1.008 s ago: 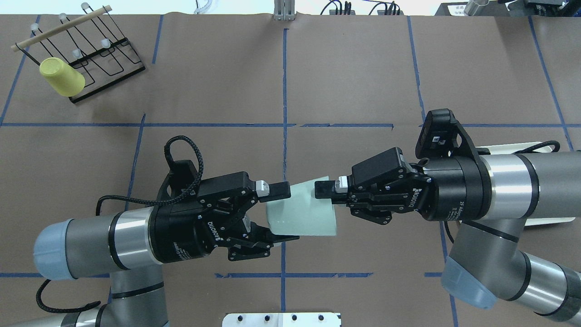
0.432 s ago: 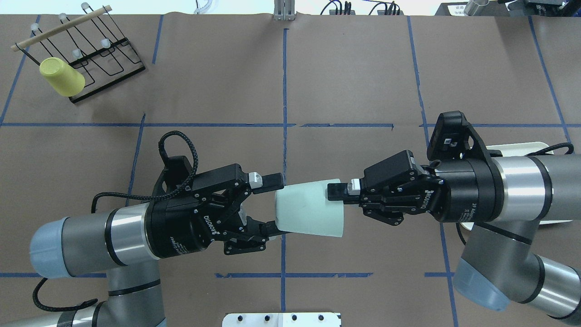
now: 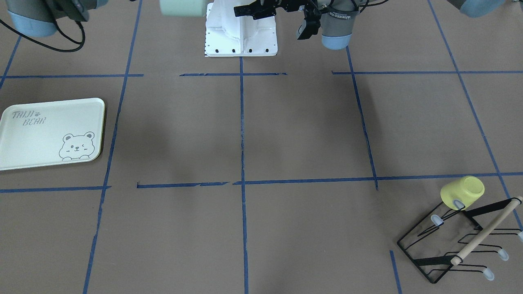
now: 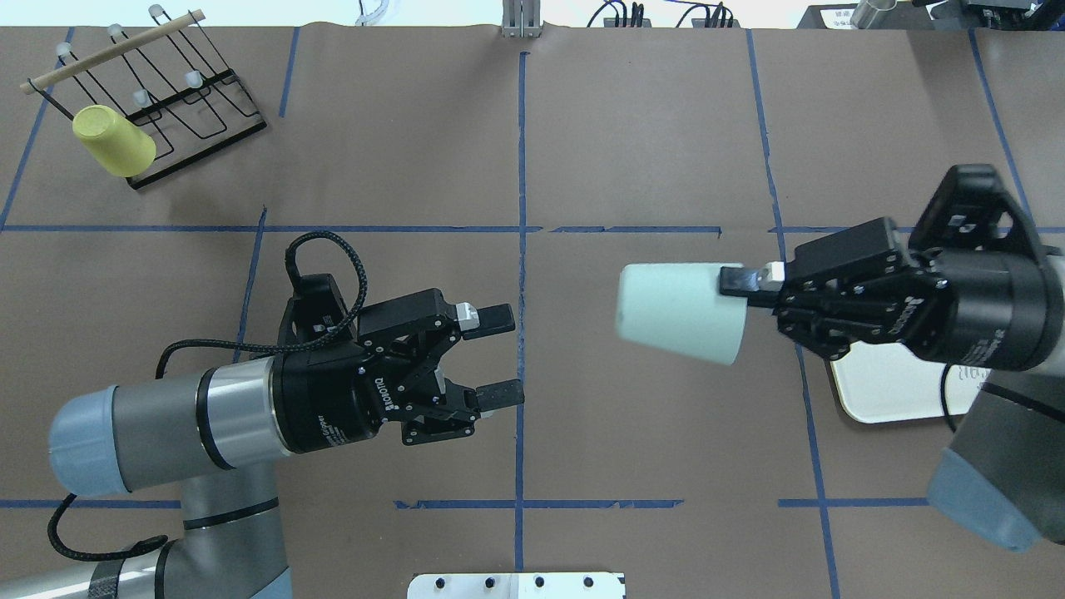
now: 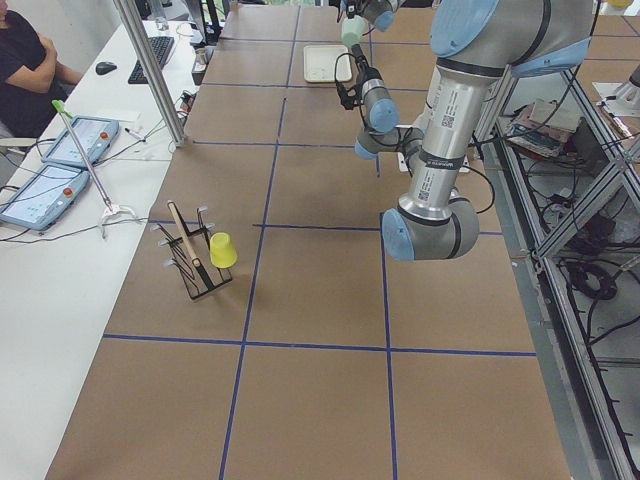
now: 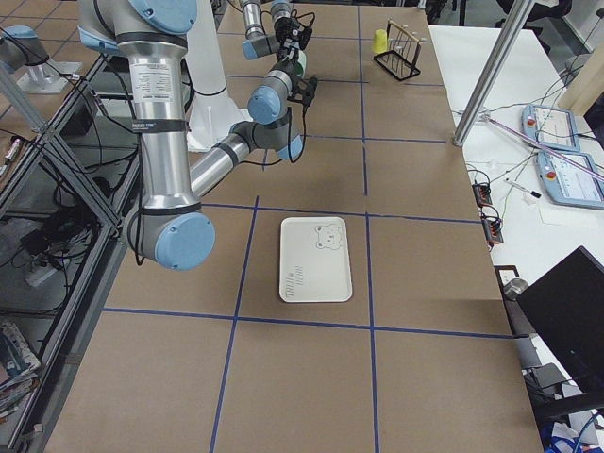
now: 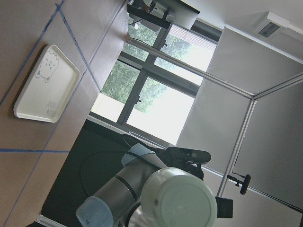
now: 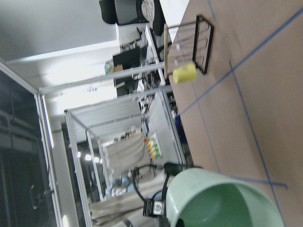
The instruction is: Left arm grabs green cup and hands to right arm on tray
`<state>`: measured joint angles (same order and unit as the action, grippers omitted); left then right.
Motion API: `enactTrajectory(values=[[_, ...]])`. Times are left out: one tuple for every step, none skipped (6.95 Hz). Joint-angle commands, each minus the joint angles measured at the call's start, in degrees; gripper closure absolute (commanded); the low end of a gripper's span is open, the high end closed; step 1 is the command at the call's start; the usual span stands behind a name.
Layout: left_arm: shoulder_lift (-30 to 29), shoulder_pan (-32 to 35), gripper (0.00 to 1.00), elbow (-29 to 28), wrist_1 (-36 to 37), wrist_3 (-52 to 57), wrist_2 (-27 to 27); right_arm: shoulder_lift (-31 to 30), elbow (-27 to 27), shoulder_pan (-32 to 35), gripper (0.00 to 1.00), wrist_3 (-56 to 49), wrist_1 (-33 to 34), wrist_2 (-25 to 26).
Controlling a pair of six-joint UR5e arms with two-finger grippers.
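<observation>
Brown paper tabletop (image 4: 649, 125) w/ blue tape grid (image 4: 522, 150) lay under the left claw (image 4: 503, 353) & spread wide on every side of it. Across the tabletop from that claw, past the far edge, stood a long white side desk (image 5: 60, 300) w/ keyboard (image 5: 152, 50), mouse (image 5: 104, 68) & 2 touch-screen pads (image 5: 45, 190); a metal post (image 5: 150, 70) rose at its edge. Straight ahead of the claw were big windows (image 7: 142, 94), green trees outside, daylight coming in. Next to them were grey panels (image 7: 265, 142) in white frame bars (image 7: 246, 127), plus a long white light fitting (image 7: 279, 21).

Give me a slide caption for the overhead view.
Right gripper holds the green cup sideways by its rim, while the open left gripper faces it, empty.
</observation>
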<state>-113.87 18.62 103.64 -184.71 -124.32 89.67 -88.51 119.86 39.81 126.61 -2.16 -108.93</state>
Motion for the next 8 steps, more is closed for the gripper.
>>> enactTrajectory(values=[[0.3,3.9,0.0,0.2,10.6,2.8,0.2,-7.5,-4.3,7.3,1.0,-4.8,0.5,0.2],[0.5,5.8,0.0,0.5,15.1,4.6,0.4,-9.8,-8.6,9.3,1.0,-12.3,0.7,-1.6],[0.5,8.3,0.0,0.7,23.1,8.4,0.9,-13.0,-12.8,11.0,1.0,-21.2,0.9,-1.5],[0.2,9.4,0.0,1.6,36.8,15.0,1.6,-13.6,-17.6,14.1,1.0,-29.1,1.0,-1.6],[0.1,9.4,0.0,3.0,47.1,23.3,1.7,-13.4,-20.8,16.7,1.0,-38.9,6.4,-3.3],[0.1,11.0,0.0,2.7,54.7,31.3,1.7,-13.3,-20.5,20.3,1.0,-56.0,17.9,-9.0],[0.1,13.8,0.0,2.4,60.6,37.1,3.0,-12.4,-20.4,24.8,1.0,-68.4,29.1,-18.7],[0.1,16.5,0.0,2.0,64.9,39.7,6.8,-11.8,-20.4,27.7,1.0,-73.9,39.1,-26.3]])
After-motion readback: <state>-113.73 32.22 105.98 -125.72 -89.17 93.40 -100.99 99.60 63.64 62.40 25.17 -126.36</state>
